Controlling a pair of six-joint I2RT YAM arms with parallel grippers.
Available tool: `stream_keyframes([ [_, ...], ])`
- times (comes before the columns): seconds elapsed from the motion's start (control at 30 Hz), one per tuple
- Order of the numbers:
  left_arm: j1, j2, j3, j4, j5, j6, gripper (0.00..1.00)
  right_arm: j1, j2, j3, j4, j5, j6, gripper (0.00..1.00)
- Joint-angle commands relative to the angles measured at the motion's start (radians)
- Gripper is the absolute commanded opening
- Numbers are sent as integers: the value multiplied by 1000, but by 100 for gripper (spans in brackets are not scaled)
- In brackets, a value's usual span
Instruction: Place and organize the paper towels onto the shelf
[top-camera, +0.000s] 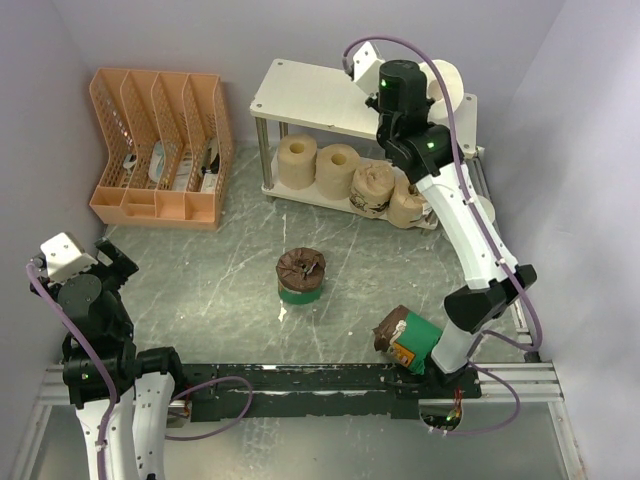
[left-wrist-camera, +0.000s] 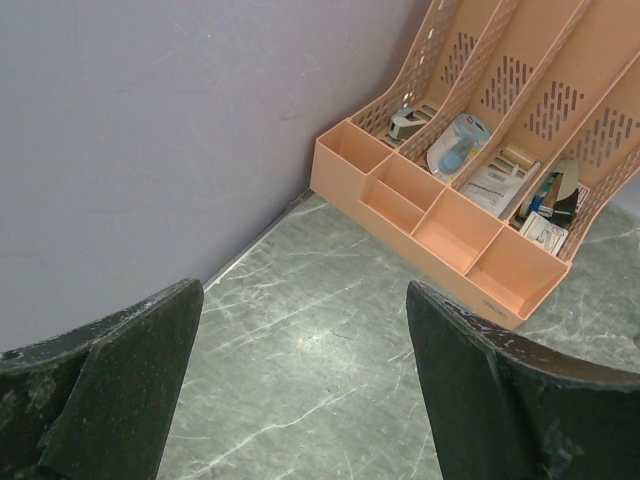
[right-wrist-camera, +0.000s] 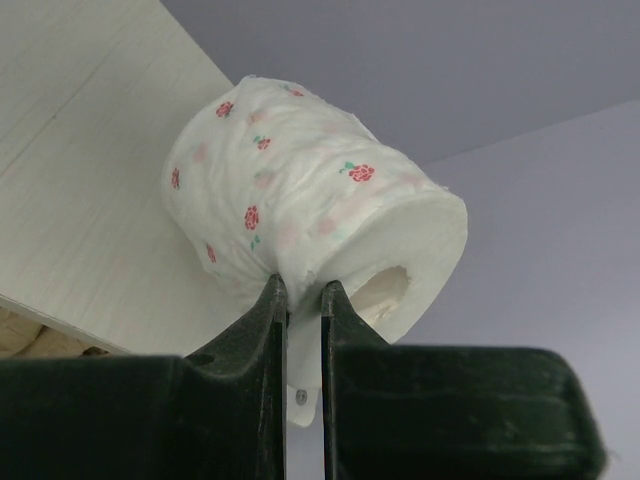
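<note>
Left claw (left-wrist-camera: 303, 292): wide open, nothing between the fingers, well left of and in front of the shelf (top-camera: 305, 95).
Orange file organizer (top-camera: 160, 150): just left of the shelf.
Tan rolls (top-camera: 337, 170): four in a row on the shelf's lower board.
Green-banded roll (top-camera: 301, 275): upright on the counter (top-camera: 220, 290), in front of the shelf.
Second green-banded roll (top-camera: 410, 340): on its side, further front and right.
Right claw (right-wrist-camera: 302, 290): pinched tight on the rim of the white roll (right-wrist-camera: 300, 220), at the right end of the shelf's top board.

**Rolls and shelf**

On my bench (top-camera: 200, 290): file organizer (top-camera: 160, 150) back left, shelf (top-camera: 300, 95) back right. Four rolls (top-camera: 338, 170) line its lower tier; a fifth roll (right-wrist-camera: 300, 190) lies on top, in my right tool (right-wrist-camera: 303, 290). Before it: upright roll (top-camera: 301, 275) centre, toppled roll (top-camera: 410, 340) right.
</note>
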Motion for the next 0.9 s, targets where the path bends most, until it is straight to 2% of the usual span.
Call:
stream_keyframes([
  [0.0, -7, -3, -4, 37, -11, 1, 94, -11, -63, 0, 33, -12, 8, 0],
  [0.17, -7, -5, -3, 36, -15, 2, 94, -9, -62, -18, 68, -11, -7, 0],
  [0.33, -6, -1, -5, 38, -15, 2, 94, 0, -72, -23, 110, -15, -26, 8],
  [0.57, -1, 1, -5, 39, -10, 2, 94, 26, -33, 87, 8, -31, -4, 5],
  [0.87, 5, 4, -4, 34, -3, 1, 94, 46, -29, 75, -29, -36, 17, 8],
])
